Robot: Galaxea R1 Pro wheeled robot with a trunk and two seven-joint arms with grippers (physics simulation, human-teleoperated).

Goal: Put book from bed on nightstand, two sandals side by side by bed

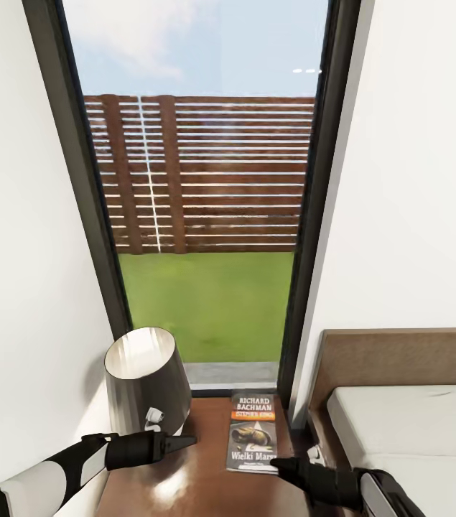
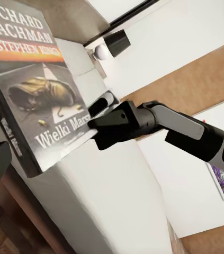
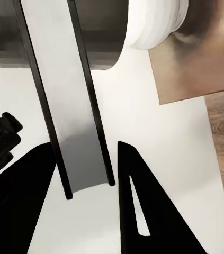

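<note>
1. Where the white wall closes in at the far left of the head view, the left arm reaches in from the lower corner, and the left claw (image 1: pixel 184 443) hangs over the nightstand (image 1: pixel 184 488) with its fingers drawn to a point, apparently clenched on nothing.
2. Just behind that claw stands a lamp with a dark conical shade (image 1: pixel 147 380), at the nightstand's left rear corner and hard by the wall, so there is little room on that side.
3. The window (image 1: pixel 206 215) rises behind the nightstand in a dark frame, giving onto green lawn and a brown slatted fence.
4. The book (image 1: pixel 253 431) is held up in the air above the nightstand's right half, cover up, its top edge near the window sill and its right edge close to the nightstand's right edge.
5. The bare glossy wood beside the lamp is the open room left on top.
6. The right claw (image 1: pixel 279 465) is at the book's lower right corner; in the left wrist view its fingers (image 2: pixel 104 127) are at the book's (image 2: pixel 27 79) edge, holding it up.
7. In the right wrist view the dark fingers (image 3: pixel 138 201) stand spread apart.
8. At the right, the bed (image 1: pixel 414 431) lies beside the nightstand, its brown headboard against the white wall, a narrow gap between the two.
</note>
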